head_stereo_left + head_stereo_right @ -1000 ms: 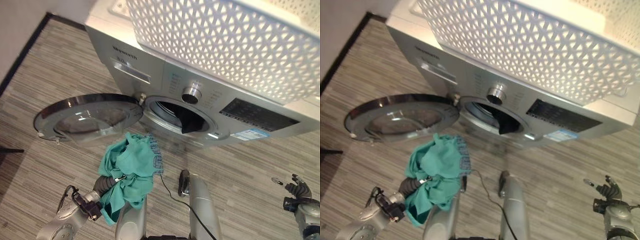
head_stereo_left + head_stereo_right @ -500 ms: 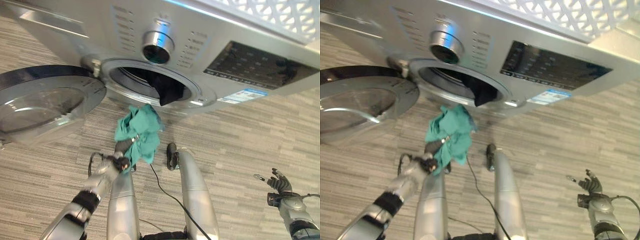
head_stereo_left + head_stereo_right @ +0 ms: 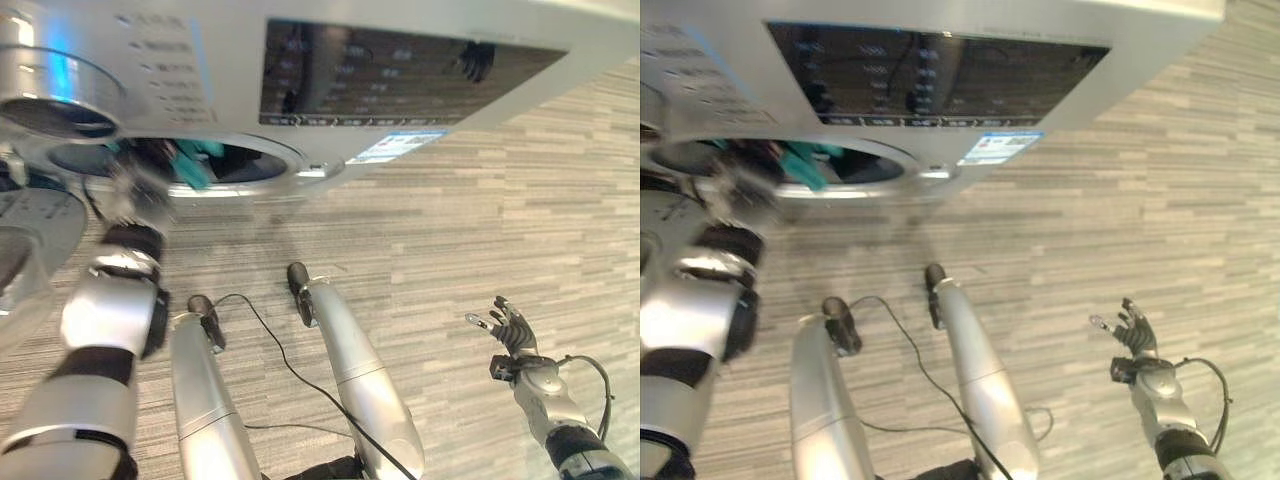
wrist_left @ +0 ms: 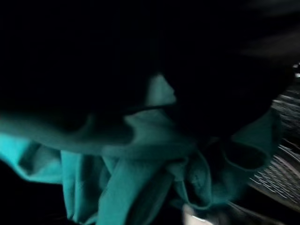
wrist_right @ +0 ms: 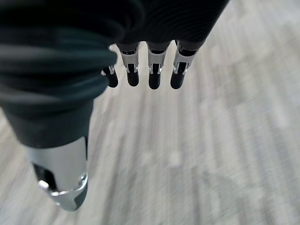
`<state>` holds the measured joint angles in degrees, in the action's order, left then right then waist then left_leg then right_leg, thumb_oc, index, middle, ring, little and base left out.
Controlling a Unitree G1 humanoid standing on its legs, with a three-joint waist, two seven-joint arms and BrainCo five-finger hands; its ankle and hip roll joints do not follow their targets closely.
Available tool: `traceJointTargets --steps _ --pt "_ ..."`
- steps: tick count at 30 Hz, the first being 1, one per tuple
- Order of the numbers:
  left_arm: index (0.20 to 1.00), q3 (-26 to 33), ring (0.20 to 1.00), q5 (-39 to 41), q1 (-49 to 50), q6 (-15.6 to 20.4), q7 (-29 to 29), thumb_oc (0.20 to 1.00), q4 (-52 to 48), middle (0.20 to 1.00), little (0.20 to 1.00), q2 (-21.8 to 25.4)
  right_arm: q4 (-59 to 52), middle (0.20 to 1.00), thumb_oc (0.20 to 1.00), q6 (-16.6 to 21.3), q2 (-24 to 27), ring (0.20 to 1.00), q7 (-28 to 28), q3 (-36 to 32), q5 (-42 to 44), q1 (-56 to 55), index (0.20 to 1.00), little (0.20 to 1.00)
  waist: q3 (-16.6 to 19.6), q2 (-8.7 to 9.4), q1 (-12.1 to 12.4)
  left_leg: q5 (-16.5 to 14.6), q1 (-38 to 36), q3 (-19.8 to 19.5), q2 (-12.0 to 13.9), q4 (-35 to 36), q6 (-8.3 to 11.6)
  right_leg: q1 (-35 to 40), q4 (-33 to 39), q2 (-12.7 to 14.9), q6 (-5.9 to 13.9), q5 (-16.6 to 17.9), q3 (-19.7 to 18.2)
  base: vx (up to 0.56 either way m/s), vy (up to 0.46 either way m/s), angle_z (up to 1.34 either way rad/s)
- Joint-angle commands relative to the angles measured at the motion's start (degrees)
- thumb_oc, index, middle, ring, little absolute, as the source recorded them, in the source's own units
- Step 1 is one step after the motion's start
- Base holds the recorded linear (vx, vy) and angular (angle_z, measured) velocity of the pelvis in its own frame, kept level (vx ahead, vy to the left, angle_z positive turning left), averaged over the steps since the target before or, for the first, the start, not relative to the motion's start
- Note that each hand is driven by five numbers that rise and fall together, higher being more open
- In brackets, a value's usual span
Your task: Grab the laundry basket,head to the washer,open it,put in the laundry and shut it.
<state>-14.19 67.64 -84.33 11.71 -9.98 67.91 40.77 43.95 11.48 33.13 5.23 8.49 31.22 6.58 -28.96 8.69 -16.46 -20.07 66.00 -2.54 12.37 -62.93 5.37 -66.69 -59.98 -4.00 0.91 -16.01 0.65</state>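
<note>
Right now the big silver front-loading washing machine (image 3: pixel 330 60) looms over everything, its round drum opening (image 3: pixel 200 165) directly ahead of the left hand (image 3: pixel 135 190), with the open round glass door (image 3: pixel 25 235) swung out to that hand's left. Grey striped wood-look flooring (image 3: pixel 480 230) spreads wide under the free right hand (image 3: pixel 510 330), which hangs well away from the machine with fingers spread and relaxed, holding nothing.

Smaller, the teal crumpled cloth garment (image 4: pixel 140 178) sits at the mouth of the drum, bunched just past the left hand and partly inside the dark opening; in the head views a strip of it (image 3: pixel 195 160) shows over the rim. Whether the left fingers are clamped on the cloth I cannot tell, since they are blurred and lost in it.

To load well, I'd judge the hand should push deep past the rim before letting go, so no fold drapes over the edge and fouls the door. The rim sits close around the wrist; the floor beside the right hand offers plenty of room.
</note>
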Motion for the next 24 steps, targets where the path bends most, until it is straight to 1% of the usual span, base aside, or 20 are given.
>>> traceJointTargets --steps 1,2,3,4,7,8,9,11,13,15,16,18,19,20,21,22,24 --pt "0.200 -2.7 0.200 1.3 -1.1 6.7 -2.8 0.200 -5.0 0.200 0.200 -2.0 0.9 1.000 1.000 1.6 -0.7 1.000 2.4 -3.1 0.3 -7.5 1.000 1.000 7.6 -0.38 -0.3 -11.5 -0.8 2.7 -1.6 -8.1 -5.16 -0.9 5.0 0.0 2.83 1.3 1.6 0.02 -0.015 -0.12" --pt "0.200 -3.8 0.200 0.6 -2.3 7.2 -3.1 0.200 -6.0 0.200 0.200 -1.5 0.4 1.000 1.000 1.6 -0.9 1.000 2.5 -3.2 0.1 -8.1 1.000 1.000 7.4 -0.43 -0.4 -11.7 0.0 2.8 -1.4 -8.7 -5.32 -1.5 5.0 -0.1 3.14 1.6 1.7 0.02 0.005 -0.15" --pt "0.200 -4.8 0.200 -2.3 -2.8 6.8 -4.1 0.200 -4.9 0.200 0.200 -0.9 -0.5 1.000 1.000 1.4 -1.5 1.000 2.1 -2.7 -0.1 -9.1 1.000 1.000 7.2 -0.38 -0.2 -11.8 1.3 2.8 -0.9 -9.6 -5.53 -2.8 5.0 -0.4 3.34 1.8 1.9 0.01 0.028 -0.27" --pt "0.200 -4.8 0.200 -3.2 -2.5 6.4 -4.2 0.200 -4.4 0.200 0.200 -0.8 -1.5 1.000 1.000 1.2 -1.9 1.000 1.6 -2.2 -0.4 -10.0 1.000 1.000 6.9 -0.35 -0.1 -11.9 1.8 2.9 -0.5 -10.1 -5.74 -3.4 4.5 -0.5 3.55 1.9 1.9 0.01 0.033 -0.24" --pt "0.200 -4.2 0.200 -3.4 -1.0 5.2 -3.5 0.200 -3.0 0.200 0.200 -2.2 -3.3 1.000 1.000 1.2 -2.1 1.000 1.5 -1.3 -1.1 -10.7 1.000 1.000 6.1 -0.48 0.2 -11.9 2.4 3.3 -0.3 -10.5 -6.11 -4.4 4.1 -0.9 3.77 2.0 1.6 0.01 0.035 -0.16" --pt "0.875 -4.7 0.875 -5.8 0.8 2.8 -2.3 0.875 -0.7 0.875 0.875 -2.6 -5.6 1.000 1.000 1.2 -2.0 1.000 1.0 -0.8 -1.2 -11.4 1.000 1.000 5.8 -0.58 0.2 -11.7 2.6 3.8 -0.5 -10.7 -6.33 -4.7 3.9 -1.0 3.79 2.2 1.3 0.00 0.008 -0.12" --pt "1.000 -4.6 1.000 -5.9 0.8 2.8 -2.3 1.000 -0.7 1.000 1.000 -2.7 -5.7 1.000 1.000 1.2 -1.9 1.000 1.0 -0.9 -1.3 -11.5 1.000 1.000 5.8 -0.58 0.2 -11.7 2.6 3.8 -0.4 -10.7 -6.34 -4.7 3.9 -1.0 3.79 2.2 1.3 0.00 0.019 -0.10" --pt "1.000 -6.1 1.000 -9.8 1.6 0.4 -0.9 1.000 2.0 1.000 1.000 -2.8 -6.9 1.000 1.000 1.1 -1.6 1.000 0.2 0.0 -1.3 -11.4 1.000 1.000 5.7 -0.72 0.3 -11.3 2.5 4.3 -0.6 -10.1 -6.41 -5.0 4.0 -0.9 3.79 2.5 1.1 0.00 0.018 -0.05" --pt "1.000 -6.9 1.000 -11.5 2.8 -0.3 0.6 1.000 1.9 1.000 1.000 -2.7 -9.0 1.000 1.000 1.3 -0.9 1.000 -0.5 -0.1 -1.2 -12.2 1.000 1.000 5.6 -0.77 0.3 -10.9 2.3 4.6 -0.8 -9.6 -6.50 -4.9 4.3 -0.9 3.74 2.8 0.9 0.00 0.006 -0.03" --pt "1.000 -10.3 1.000 -20.5 2.9 -2.1 0.9 1.000 3.7 1.000 1.000 -2.1 -9.5 1.000 1.000 1.4 -0.2 1.000 -1.2 0.4 -1.9 -12.3 1.000 1.000 5.6 -1.23 0.6 -10.1 2.0 4.8 -1.5 -8.5 -6.51 -4.4 5.3 -0.5 3.68 3.1 0.6 0.00 0.000 0.00" --pt "1.000 -13.1 1.000 -25.5 2.9 -1.2 0.5 1.000 2.0 1.000 1.000 -2.1 -10.6 1.000 1.000 1.7 0.3 1.000 -1.7 0.0 -2.4 -13.2 1.000 1.000 5.7 -1.68 0.8 -9.3 1.5 4.9 -2.3 -7.1 -6.43 -3.9 6.0 0.0 3.56 3.3 0.5 -0.02 -0.021 0.07" --pt "1.000 -14.5 1.000 -28.7 3.5 -0.8 -0.2 1.000 0.6 1.000 1.000 -3.3 -10.7 1.000 1.000 2.2 0.6 1.000 -1.9 0.0 -3.3 -13.7 1.000 1.000 5.8 -2.45 0.9 -8.0 0.4 5.0 -3.7 -4.8 -6.16 -2.7 7.1 0.9 3.36 3.5 0.3 -0.02 -0.031 0.22" --pt "1.000 -14.5 1.000 -28.7 3.5 -0.8 -0.2 1.000 0.6 1.000 1.000 -3.3 -10.7 1.000 1.000 2.2 0.6 1.000 -1.9 -0.1 -3.3 -13.7 1.000 1.000 5.8 -2.44 0.9 -8.0 0.4 5.0 -3.7 -4.8 -6.17 -2.6 7.1 1.0 3.36 3.5 0.3 -0.03 -0.049 0.35" --pt "1.000 -14.7 1.000 -29.9 4.7 0.3 -0.9 1.000 -1.5 1.000 1.000 -4.2 -10.7 1.000 1.000 2.4 0.5 1.000 -1.9 0.1 -4.2 -14.0 1.000 1.000 5.9 -3.20 1.4 -6.9 -0.6 4.8 -4.8 -2.9 -5.91 -1.3 8.3 1.6 3.19 3.8 0.0 -0.04 -0.045 0.33" --pt "1.000 -14.7 1.000 -30.4 5.6 0.6 -1.1 1.000 -2.6 1.000 1.000 -4.5 -10.4 1.000 1.000 2.6 0.4 1.000 -1.8 0.6 -4.8 -13.9 1.000 1.000 6.0 -3.58 1.6 -6.4 -1.4 4.8 -5.3 -1.7 -5.75 -0.4 9.2 1.9 2.99 3.9 -0.2 -0.04 -0.045 0.28" --pt "1.000 -14.6 1.000 -30.4 5.7 0.6 -1.2 1.000 -2.7 1.000 1.000 -4.5 -10.3 1.000 1.000 2.6 0.4 1.000 -1.8 0.6 -4.8 -13.9 1.000 1.000 5.9 -3.55 1.5 -6.3 -1.6 4.8 -5.4 -1.5 -5.75 -0.2 9.3 2.0 2.99 4.0 -0.2 -0.04 -0.030 0.27" --pt "1.000 -12.9 1.000 -29.1 8.5 1.9 -1.5 1.000 -4.4 1.000 1.000 -5.3 -9.1 1.000 1.000 2.9 0.0 1.000 -1.7 1.8 -5.4 -13.0 1.000 1.000 5.6 -3.89 1.9 -5.2 -3.7 4.7 -6.1 1.0 -5.52 2.2 11.5 2.6 2.76 4.5 -0.4 -0.06 -0.033 0.29"
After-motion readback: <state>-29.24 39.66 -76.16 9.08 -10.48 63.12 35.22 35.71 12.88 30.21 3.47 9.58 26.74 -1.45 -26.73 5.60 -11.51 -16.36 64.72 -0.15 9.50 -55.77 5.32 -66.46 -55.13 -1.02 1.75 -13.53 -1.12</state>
